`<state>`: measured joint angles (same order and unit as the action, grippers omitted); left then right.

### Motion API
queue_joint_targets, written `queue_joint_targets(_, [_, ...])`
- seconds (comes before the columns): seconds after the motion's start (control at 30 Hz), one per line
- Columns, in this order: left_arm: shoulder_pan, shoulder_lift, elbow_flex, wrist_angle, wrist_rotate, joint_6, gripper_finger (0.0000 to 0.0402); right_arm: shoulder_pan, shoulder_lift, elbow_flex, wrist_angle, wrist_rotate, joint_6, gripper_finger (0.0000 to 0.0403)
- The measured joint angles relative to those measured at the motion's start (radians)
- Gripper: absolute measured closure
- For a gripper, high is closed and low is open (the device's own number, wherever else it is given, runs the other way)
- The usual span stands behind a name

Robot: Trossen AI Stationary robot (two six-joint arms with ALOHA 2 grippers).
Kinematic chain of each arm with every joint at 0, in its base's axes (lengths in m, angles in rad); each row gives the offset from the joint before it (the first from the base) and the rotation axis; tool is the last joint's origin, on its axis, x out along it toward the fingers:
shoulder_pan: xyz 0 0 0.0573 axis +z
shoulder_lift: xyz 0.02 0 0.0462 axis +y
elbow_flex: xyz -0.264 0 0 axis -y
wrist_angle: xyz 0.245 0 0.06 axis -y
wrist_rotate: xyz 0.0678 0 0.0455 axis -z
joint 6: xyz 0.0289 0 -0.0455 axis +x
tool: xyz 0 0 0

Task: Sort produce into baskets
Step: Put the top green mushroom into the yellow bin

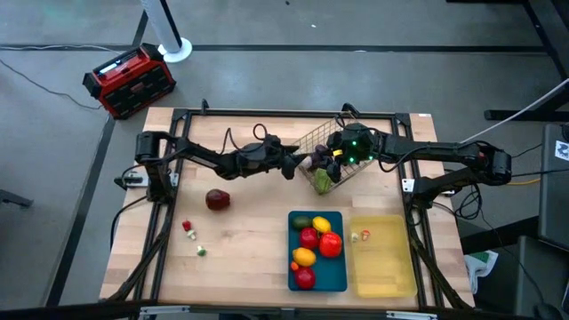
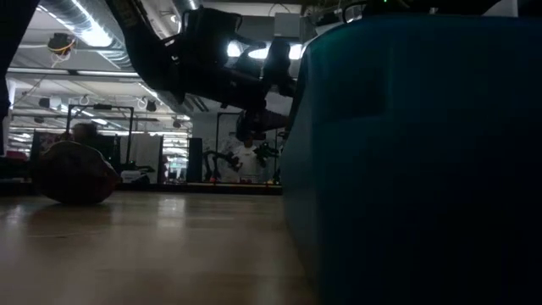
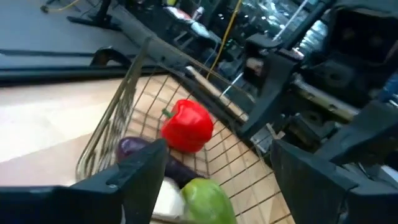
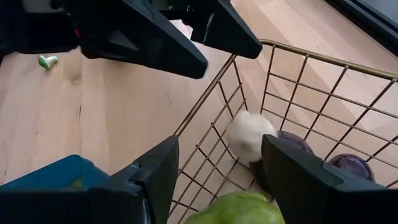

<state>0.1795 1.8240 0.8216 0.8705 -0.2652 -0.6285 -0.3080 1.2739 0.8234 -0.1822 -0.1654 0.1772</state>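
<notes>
produce (image 3: 188,125): red pepper, purple and green pieces in wire basket (image 1: 322,142), table's far edge. left gripper (image 1: 294,164) open at its rim; right gripper (image 4: 214,168) open above it.

Two dark jointed arms, black cables along them; green lights glow on right gripper (image 1: 331,162); its fingers (image 4: 149,171) matte black wedges.

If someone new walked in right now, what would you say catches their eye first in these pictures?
Probably both arms meeting over the tilted wire basket at the table's far edge, the left gripper and right gripper both with jaws open. Inside it lies a bright red pepper beside green and purple produce. Next, the blue tray near the front, packed with red, yellow and green pieces.
</notes>
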Motion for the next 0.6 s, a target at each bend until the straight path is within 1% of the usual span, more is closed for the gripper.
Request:
queue_joint_targets(0.13, [0.0,-0.019,0.001,-0.007,0.025,0.047,0.0109,0.0,0.0,0.0,-0.001,0.0,0.0,0.0175])
queue_joint_targets(0.2, [0.0,-0.047,0.001,-0.031,0.046,0.08,0.0107,0.0,0.0,0.0,-0.001,0.0,0.0,0.0175])
queue_joint_targets(0.3, [0.0,-0.115,0.001,-0.118,0.121,0.14,0.0107,0.0,0.0,0.0,-0.002,0.0,0.0,0.0175])
queue_joint_targets(0.43, [-0.002,-0.244,0.001,-0.362,0.271,0.181,0.0107,0.0,0.0,0.0,-0.002,0.0,0.0,0.0175])
queue_joint_targets(0.53, [-0.015,-0.356,0.001,-0.609,0.382,0.169,0.0107,0.0,0.0,0.0,-0.001,0.0,0.0,0.0175])
queue_joint_targets(0.6, [-0.034,-0.429,0.001,-0.785,0.431,0.166,0.0107,0.0,0.0,0.0,-0.002,0.0,0.0,0.0175])
